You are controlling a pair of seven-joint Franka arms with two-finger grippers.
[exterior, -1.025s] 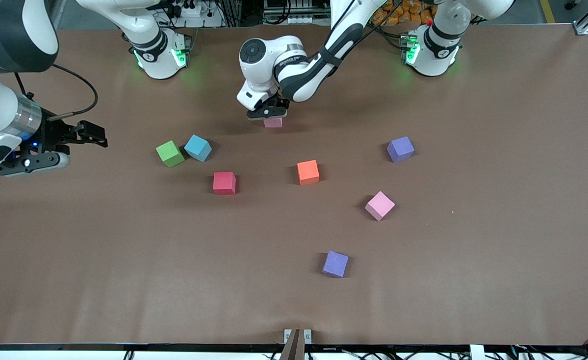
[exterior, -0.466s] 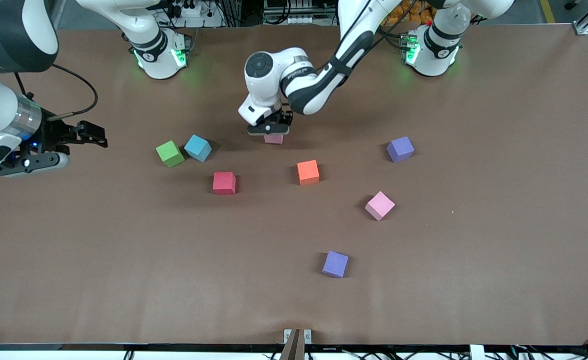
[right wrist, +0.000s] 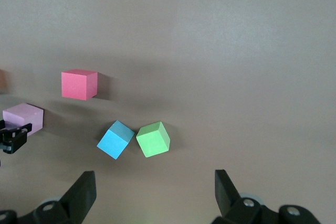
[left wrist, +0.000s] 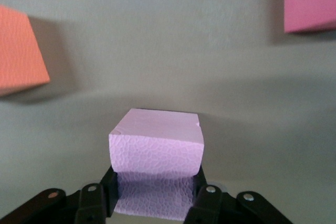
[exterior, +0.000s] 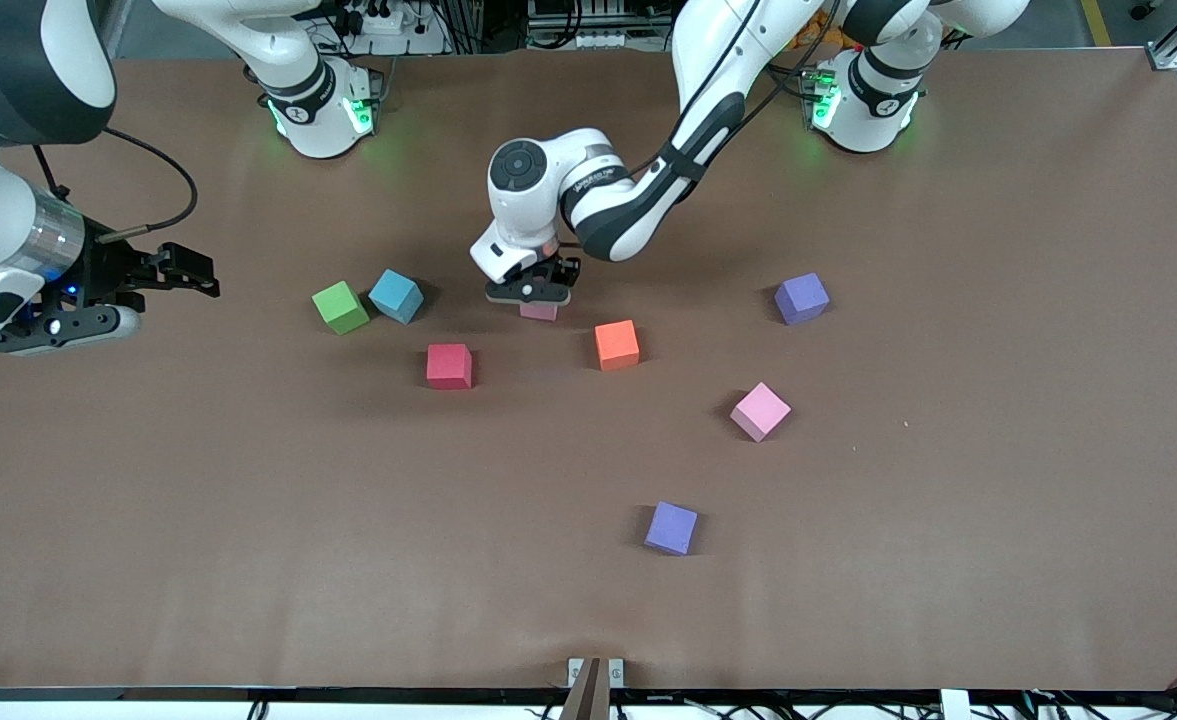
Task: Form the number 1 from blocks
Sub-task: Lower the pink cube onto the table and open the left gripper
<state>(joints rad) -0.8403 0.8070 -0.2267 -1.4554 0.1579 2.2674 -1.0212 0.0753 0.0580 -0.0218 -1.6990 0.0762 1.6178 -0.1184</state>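
Brown table (exterior: 948, 500), left gripper (exterior: 533, 297) carried pink block (exterior: 539, 312) nearer

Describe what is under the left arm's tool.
A pink block is clamped in the left tool, which hangs over the table between the red block and orange block. The tool covers most of it from the front view.

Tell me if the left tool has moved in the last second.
Yes. The left tool, shut on a pink block, came nearer the front camera, closing on the orange block.
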